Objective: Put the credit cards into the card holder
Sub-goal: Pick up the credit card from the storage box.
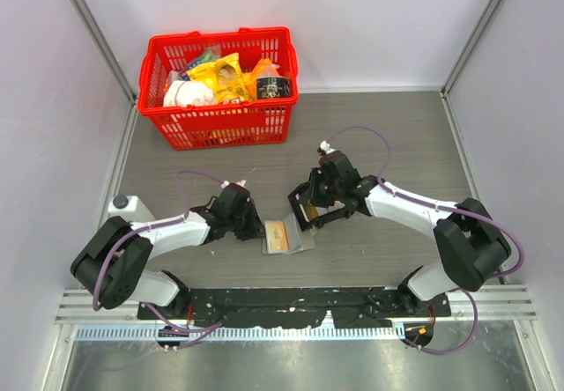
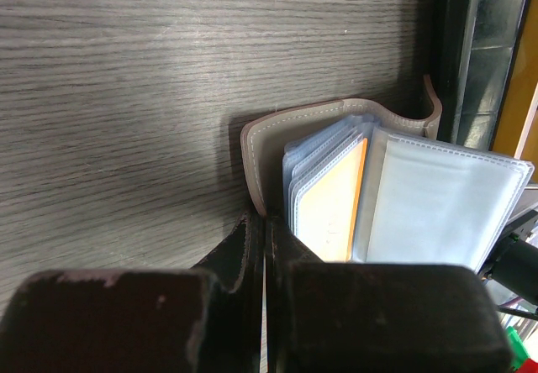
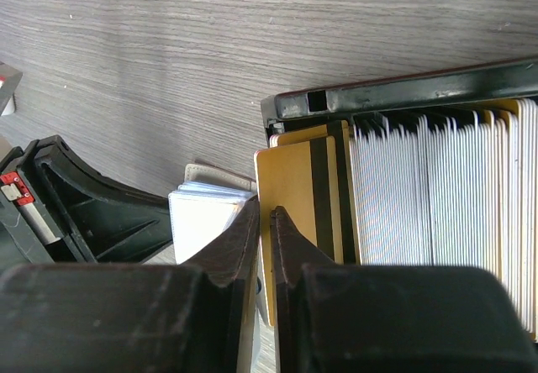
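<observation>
Right jaws first: they were pinched tight on the left edge of a tan card (image 3: 296,190). Its black stripe faced the wrist camera, and it stood upright at the front of the black tray (image 3: 403,96). Behind it in that tray stood the other credit cards (image 3: 429,213), a packed row on edge, mostly white, with a few tan ones at the far right of the frame.

Over to the left jaws: clenched shut, tips right against the lower corner of the card holder (image 2: 256,150). Whether they nipped its cover, I couldn't tell. The holder lay open on the worktop (image 2: 126,96), grey-beige cover underneath, pale blue sleeves (image 2: 445,205) fanned upward. An orange card (image 2: 332,209) sat in one sleeve.

From above, the holder was at the centre of the frame, between the two sets of jaws, just below and left of the tray. Well apart, at the upper left, stood a red basket (image 1: 220,129) full of packets, a yellow packet (image 1: 222,72) on top.
</observation>
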You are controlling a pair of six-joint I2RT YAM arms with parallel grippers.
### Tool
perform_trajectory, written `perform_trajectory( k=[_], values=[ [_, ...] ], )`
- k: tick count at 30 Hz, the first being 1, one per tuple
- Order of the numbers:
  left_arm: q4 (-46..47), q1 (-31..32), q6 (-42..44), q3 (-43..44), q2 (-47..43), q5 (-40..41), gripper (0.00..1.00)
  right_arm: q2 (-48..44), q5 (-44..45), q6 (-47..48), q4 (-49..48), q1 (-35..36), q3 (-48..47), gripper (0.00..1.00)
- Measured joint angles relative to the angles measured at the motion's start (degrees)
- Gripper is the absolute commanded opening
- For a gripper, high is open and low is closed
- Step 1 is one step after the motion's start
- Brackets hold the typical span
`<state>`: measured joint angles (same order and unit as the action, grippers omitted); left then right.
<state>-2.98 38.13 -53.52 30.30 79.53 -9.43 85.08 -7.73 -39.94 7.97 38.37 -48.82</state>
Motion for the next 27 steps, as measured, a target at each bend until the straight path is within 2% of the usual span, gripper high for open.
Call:
perform_trajectory(
  k=[10, 20, 21, 22, 24, 26, 27],
  values=[
    [-0.04, 0.00, 0.00, 0.02, 0.00, 0.00, 0.00, -0.20, -2.36, -0.90, -1.03, -1.05, 0.37, 0.12],
    [-0.04, 0.00, 0.02, 0.02, 0.00, -0.02, 0.00, -0.55, -5.55, -2.34, -3.45, -1.29, 0.72, 0.01],
    [-0.04, 0.00, 0.02, 0.02, 0.00, 0.00, 0.00, -0.55, -5.75, -2.43, -3.58, -1.29, 0.74, 0.02],
    [-0.04, 0.00, 0.00, 0.02, 0.00, 0.00, 0.00, -0.55, -5.84, -2.47, -3.63, -1.29, 0.74, 0.12],
    [-0.04, 0.00, 0.02, 0.02, 0.00, 0.00, 0.00, -0.61, -5.70, -2.25, -3.50, -1.29, 0.74, 0.23],
    [-0.04, 0.00, 0.02, 0.02, 0.00, -0.02, 0.00, -1.05, -4.96, -2.21, -3.17, -1.29, 0.79, 0.31],
    [-0.04, 0.00, 0.00, 0.02, 0.02, -0.02, 0.00, -1.57, -4.20, -1.95, -2.80, -1.29, 0.83, 0.32]
  ],
)
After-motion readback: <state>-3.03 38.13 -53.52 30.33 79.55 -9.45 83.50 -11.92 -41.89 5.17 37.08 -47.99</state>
